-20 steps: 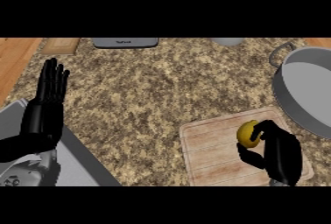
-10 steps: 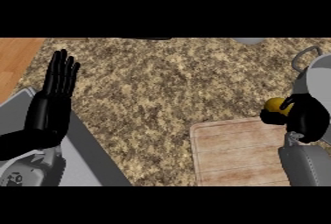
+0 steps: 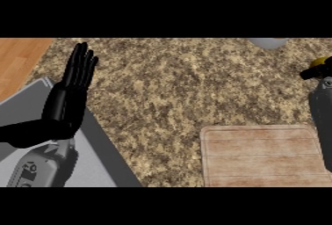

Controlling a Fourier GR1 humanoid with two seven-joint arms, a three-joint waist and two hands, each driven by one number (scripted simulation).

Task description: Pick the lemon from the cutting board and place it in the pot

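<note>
Yellow shows at the right edge of the frame: the lemon [image 3: 319,62], with my right robot hand [image 3: 312,72] curled round it, lifted clear of the board [image 3: 259,156] at lower right. I judge this the carry step; next I must bring it over the pot, which is out of frame, and let go. My left robot hand [image 3: 71,94] rests open, fingers up, at the left. A grey object [image 3: 268,42] sits on the speckled counter [image 3: 175,88] at the top edge; nothing visible blocks my way.

counter [image 3: 194,88] looks like rough speckled stone, matt. cutting board [image 3: 262,156] right of the glossy black left hand [image 3: 68,101] is pale, grainy wood.
</note>
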